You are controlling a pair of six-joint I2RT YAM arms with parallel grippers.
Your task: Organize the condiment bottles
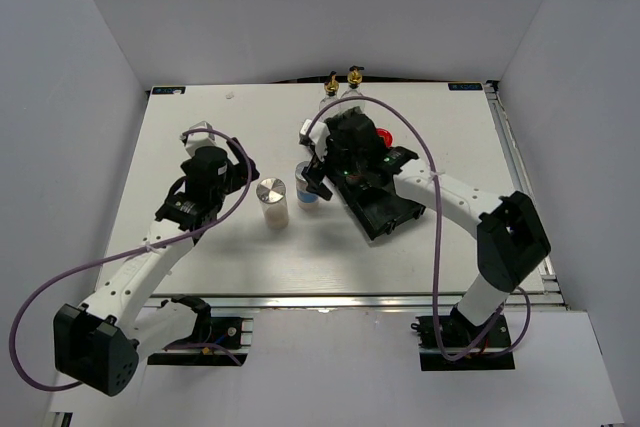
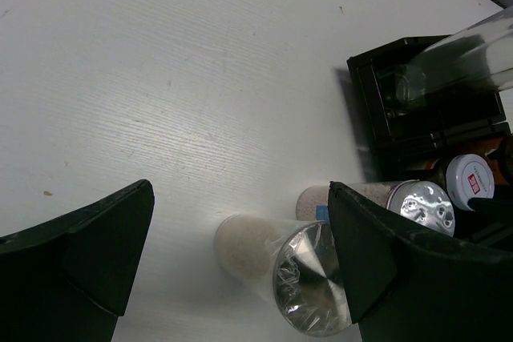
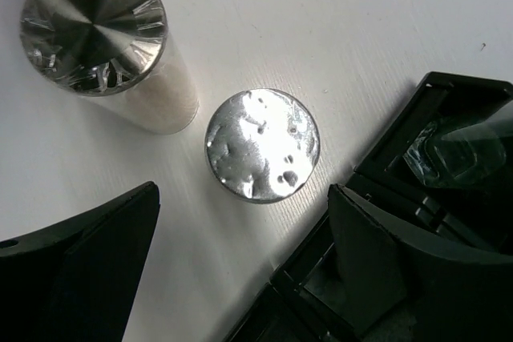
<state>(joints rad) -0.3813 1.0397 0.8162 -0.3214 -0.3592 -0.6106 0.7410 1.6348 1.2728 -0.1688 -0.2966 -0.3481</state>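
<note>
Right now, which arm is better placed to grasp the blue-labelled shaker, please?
Right: the open right pincer hangs over the blue-labelled shaker beside the tray; the left pincer is farther off.

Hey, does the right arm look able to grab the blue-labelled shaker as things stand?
Probably yes: the right claw is open right above the blue-labelled shaker, and the white-filled shaker and black tray beside it stand clear of its cap.

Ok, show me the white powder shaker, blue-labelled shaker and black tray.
white powder shaker point(image 3: 92, 26), right wrist view, silver cap.
blue-labelled shaker point(image 3: 262, 144), right wrist view, dented cap.
black tray point(image 1: 385, 215), top external view, near end.
</note>
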